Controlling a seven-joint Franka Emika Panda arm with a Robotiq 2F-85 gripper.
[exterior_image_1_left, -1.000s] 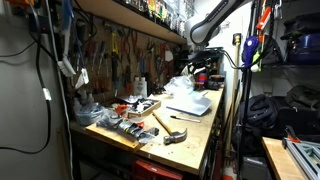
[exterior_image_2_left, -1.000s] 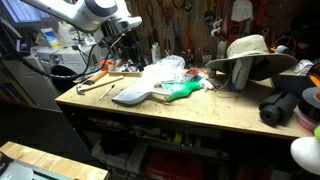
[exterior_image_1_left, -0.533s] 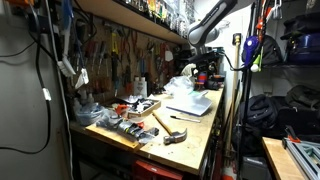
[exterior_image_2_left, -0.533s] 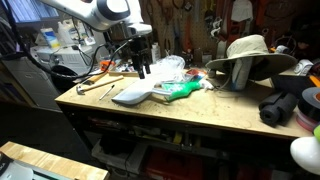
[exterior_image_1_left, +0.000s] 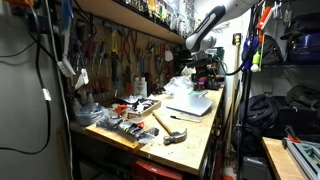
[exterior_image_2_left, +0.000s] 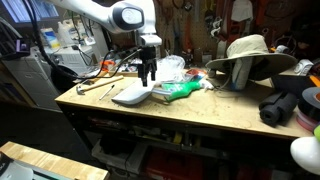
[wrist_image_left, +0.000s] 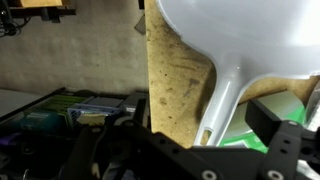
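Below, white dustpan (wrist_image_left: 240, 40), handle (wrist_image_left: 222, 100) between spread fingers (wrist_image_left: 290, 146)

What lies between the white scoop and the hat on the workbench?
A green object lies between the white scoop and the hat, seen in an exterior view.

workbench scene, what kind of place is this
Probably a home workshop or garage: hand tools hang on the wall behind a cluttered wooden workbench, and a hammer lies on it.
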